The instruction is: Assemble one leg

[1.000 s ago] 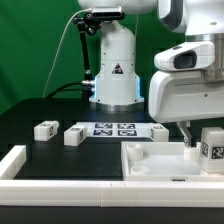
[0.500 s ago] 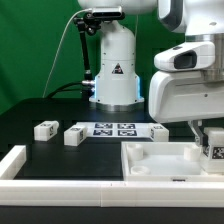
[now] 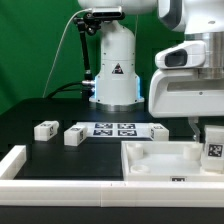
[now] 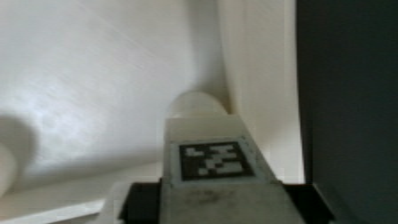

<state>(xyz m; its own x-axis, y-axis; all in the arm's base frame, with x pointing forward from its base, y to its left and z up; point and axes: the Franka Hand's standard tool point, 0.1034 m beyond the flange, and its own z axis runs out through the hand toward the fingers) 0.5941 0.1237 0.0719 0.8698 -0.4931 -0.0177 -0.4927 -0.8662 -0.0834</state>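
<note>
Wrist view shows the gripper point(image 4: 214, 203) clenched on the leg point(image 4: 214, 145), which stands between its fingers with the square tag facing the camera (the far end narrows to a rounded tip). Seen from outside, the leg sits at the white tray piece's point(image 3: 150, 168) corner toward the exterior view's right. Whether it touches the tray, I cannot tell.

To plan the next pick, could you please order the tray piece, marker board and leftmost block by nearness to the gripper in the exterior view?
1. Tray piece, just below the gripper, exterior view's right.
2. Marker board, centre.
3. Leftmost block, exterior view's far left.
</note>
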